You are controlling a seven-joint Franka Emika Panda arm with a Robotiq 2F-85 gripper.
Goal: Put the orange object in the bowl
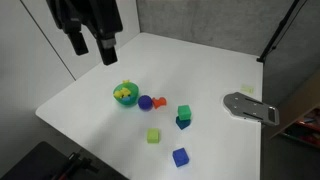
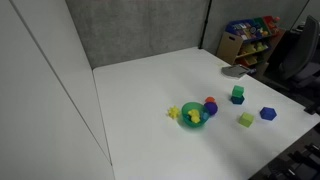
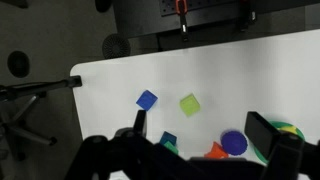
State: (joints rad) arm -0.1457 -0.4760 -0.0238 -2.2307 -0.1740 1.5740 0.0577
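The orange object (image 1: pixel 159 102) lies on the white table just beside a purple ball (image 1: pixel 145 102), which sits next to the green bowl (image 1: pixel 125 94). All three also show in an exterior view: the orange object (image 2: pixel 209 101), the ball (image 2: pixel 210 109) and the bowl (image 2: pixel 192 116). My gripper (image 1: pixel 93 47) hangs open and empty high above the table, well away from them. In the wrist view the open jaws (image 3: pixel 198 118) frame the orange object (image 3: pixel 215 152) and the ball (image 3: pixel 234 142); the bowl (image 3: pixel 289 129) is mostly hidden behind a finger.
A green cube stacked on a blue one (image 1: pixel 184 113), a yellow-green cube (image 1: pixel 153 135) and a blue cube (image 1: pixel 180 157) lie near the front. A grey metal plate (image 1: pixel 250 107) sits at the table's edge. A small yellow piece (image 2: pixel 174 112) lies beside the bowl.
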